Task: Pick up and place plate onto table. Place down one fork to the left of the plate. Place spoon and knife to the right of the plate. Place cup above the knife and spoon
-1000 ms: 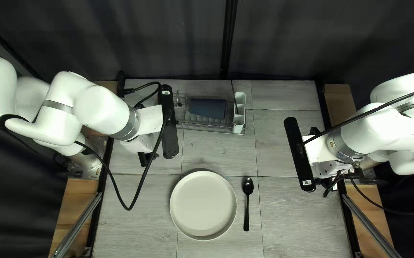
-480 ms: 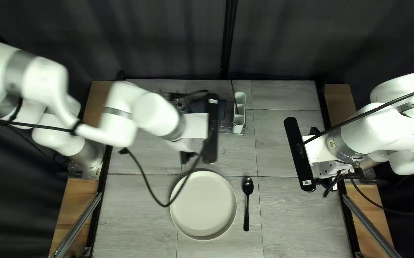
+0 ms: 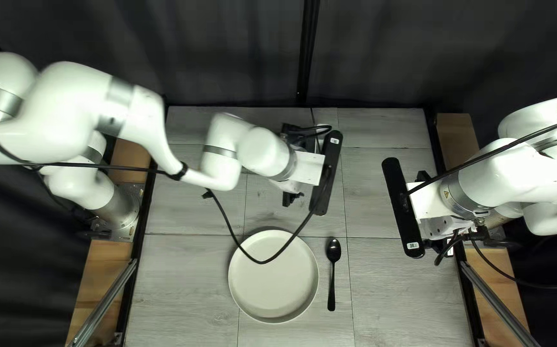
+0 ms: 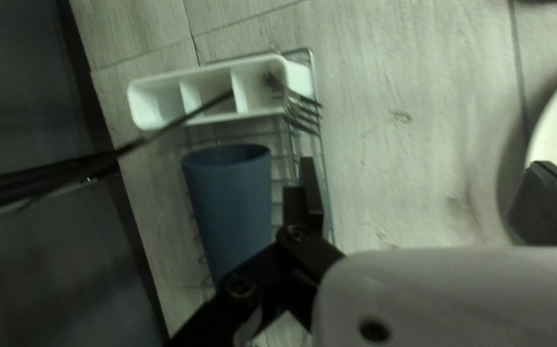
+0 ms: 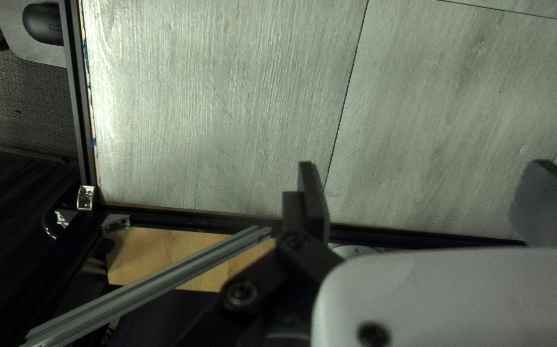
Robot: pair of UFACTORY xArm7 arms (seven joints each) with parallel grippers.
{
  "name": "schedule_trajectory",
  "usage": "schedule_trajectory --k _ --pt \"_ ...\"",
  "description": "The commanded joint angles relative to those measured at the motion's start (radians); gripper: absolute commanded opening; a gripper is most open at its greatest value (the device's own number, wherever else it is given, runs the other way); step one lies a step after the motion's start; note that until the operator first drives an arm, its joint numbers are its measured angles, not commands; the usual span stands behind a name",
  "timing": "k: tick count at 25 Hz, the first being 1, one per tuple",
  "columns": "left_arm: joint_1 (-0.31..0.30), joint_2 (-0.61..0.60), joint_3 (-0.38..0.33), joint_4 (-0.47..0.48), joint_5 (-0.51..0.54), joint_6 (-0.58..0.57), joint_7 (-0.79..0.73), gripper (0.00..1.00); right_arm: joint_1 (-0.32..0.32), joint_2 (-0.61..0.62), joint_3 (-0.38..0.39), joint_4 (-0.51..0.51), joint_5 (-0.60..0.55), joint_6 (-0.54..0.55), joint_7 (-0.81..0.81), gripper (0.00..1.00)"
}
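Our left arm [image 3: 259, 151] has swung rightward across the upper middle of the top left view over the past half second, its gripper [image 4: 424, 163] spread wide and grasping nothing, while our right arm [image 3: 496, 183] waits unmoved at the right, its gripper [image 5: 423, 164] also released and bare. Down at lower centre, the plate [image 3: 273, 283] is set and the spoon [image 3: 331, 276] lies just to its right, which puts us, we judge, near the halfway mark. Still to be served: the fork [image 4: 303, 112], tines showing at the caddy [image 4: 211, 90], and the cup [image 4: 230, 199], lying in the rack [image 4: 314, 64] beside it. Also due is a knife, which we cannot make out for certain.
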State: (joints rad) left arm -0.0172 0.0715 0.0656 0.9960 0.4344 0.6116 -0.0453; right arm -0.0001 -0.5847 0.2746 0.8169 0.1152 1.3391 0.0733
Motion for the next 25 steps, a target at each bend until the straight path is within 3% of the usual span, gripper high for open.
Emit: schedule_trajectory --k 1,14,16,17,18,21,25 --pt "-0.005 0.056 0.021 0.009 0.082 -0.034 -0.08 1.0 0.0 0.0 0.0 0.0 0.0 0.0 0.0 1.0" --pt "0.01 0.133 0.039 0.049 0.113 -0.092 -0.086 0.97 0.0 0.0 0.0 0.0 0.0 0.0 0.0 1.0" --pt "0.014 0.138 0.04 0.052 0.11 -0.094 -0.082 0.66 0.0 0.0 0.0 0.0 0.0 0.0 0.0 1.0" --pt "0.015 0.139 0.041 0.054 0.109 -0.095 -0.081 0.42 0.0 0.0 0.0 0.0 0.0 0.0 0.0 1.0" --pt "0.016 0.142 0.042 0.056 0.11 -0.094 -0.084 0.08 0.0 0.0 0.0 0.0 0.0 0.0 0.0 1.0" --pt "0.019 0.146 0.045 0.059 0.109 -0.093 -0.082 0.01 0.0 0.0 0.0 0.0 0.0 0.0 0.0 1.0" --pt "0.019 0.137 0.047 0.066 0.111 -0.074 -0.081 0.0 0.0 0.0 0.0 0.0 0.0 0.0 0.0 1.0"
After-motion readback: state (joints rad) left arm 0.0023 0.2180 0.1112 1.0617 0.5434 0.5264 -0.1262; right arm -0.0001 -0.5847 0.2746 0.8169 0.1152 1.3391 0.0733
